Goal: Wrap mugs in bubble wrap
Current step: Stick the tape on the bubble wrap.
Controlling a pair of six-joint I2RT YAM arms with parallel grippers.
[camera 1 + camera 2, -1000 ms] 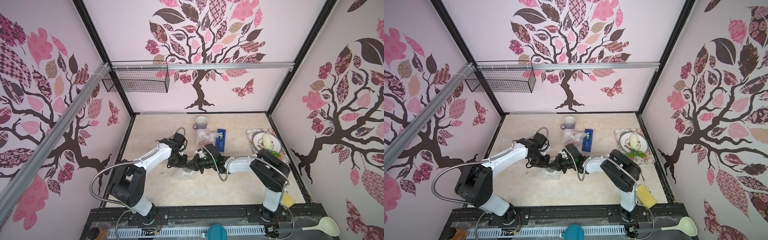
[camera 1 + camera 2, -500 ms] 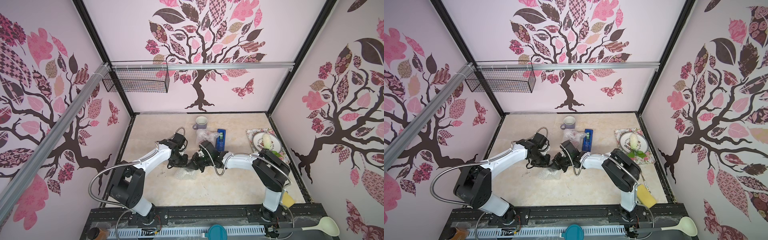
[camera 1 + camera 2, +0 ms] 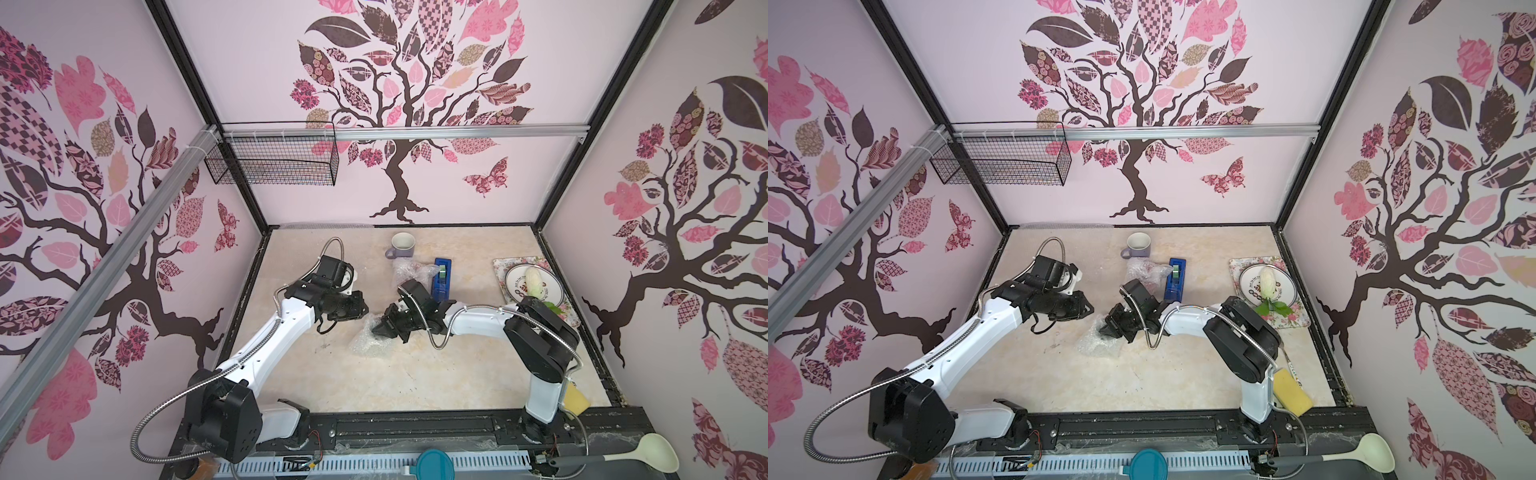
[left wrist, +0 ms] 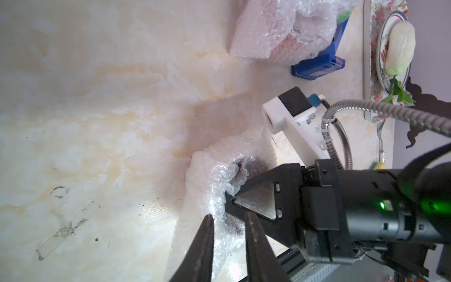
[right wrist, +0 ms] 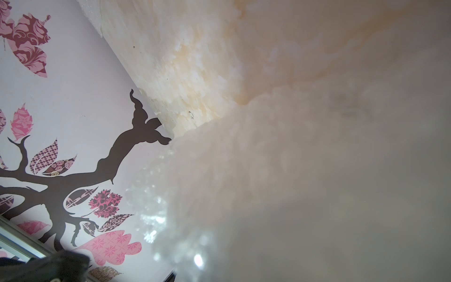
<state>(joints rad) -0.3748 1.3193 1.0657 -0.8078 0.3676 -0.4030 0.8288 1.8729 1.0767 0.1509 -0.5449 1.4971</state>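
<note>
One wrapped bundle (image 3: 409, 270) sits upper centre, the lavender mug (image 3: 402, 245) above it bare, and mid-frame the right gripper (image 4: 228, 197) pinches the bubble wrap (image 4: 202, 171) of a half-done bundle (image 3: 368, 338) while the left gripper (image 4: 229, 216) hovers beside it, jaws slightly parted.

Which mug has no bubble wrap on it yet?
The pale lavender mug near the back wall. It stands bare and upright; the other two sit bundled inside bubble wrap.

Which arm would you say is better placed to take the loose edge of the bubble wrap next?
Left. The right gripper is shut on the bubble wrap, holding it in place; the left gripper has jaws slightly apart right at the wrap's free edge, so it can probably grasp it.
</note>
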